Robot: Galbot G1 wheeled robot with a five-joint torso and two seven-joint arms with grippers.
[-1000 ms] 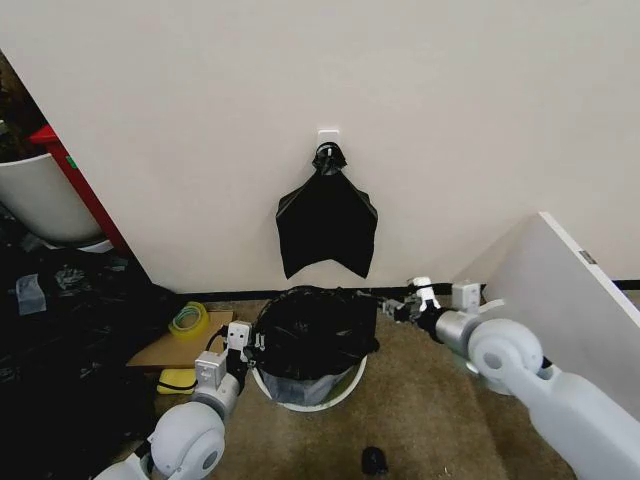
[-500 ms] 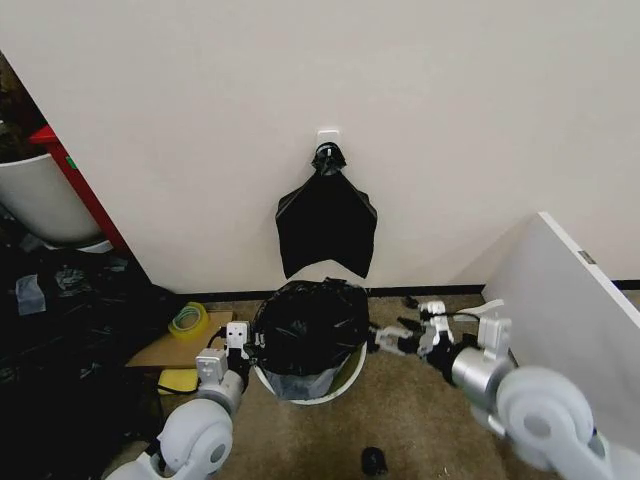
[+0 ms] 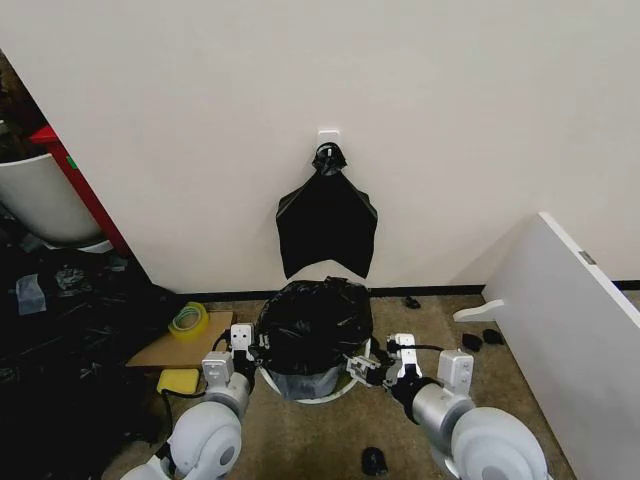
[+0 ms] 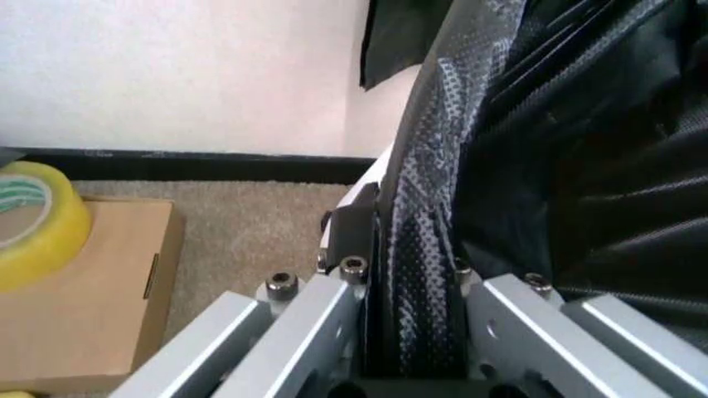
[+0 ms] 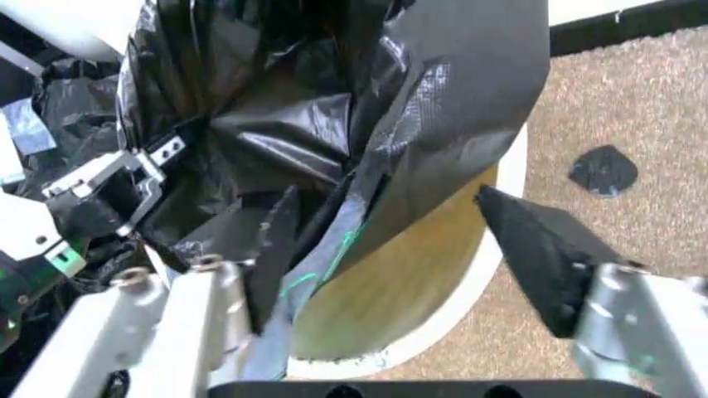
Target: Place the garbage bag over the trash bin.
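The right gripper [image 5: 387,249] has swung in to the trash bin [image 3: 335,390], jaws spread astride its rim and the garbage bag [image 3: 312,325] draped there, while the left gripper [image 4: 404,282] clamps the bag's opposite edge; next, close and stretch it over.

Head high; wrists close (perhaps bag-shared)

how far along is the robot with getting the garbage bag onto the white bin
Partly done. The garbage bag already sits in and over the top of the trash bin, bunched and not spread around the rim. In hand: the left gripper is shut on the bag's edge, and the right gripper is open at the bin's near rim, straddling bag and wall. Left: drawing the bag's edge down over the rolled rim all round.
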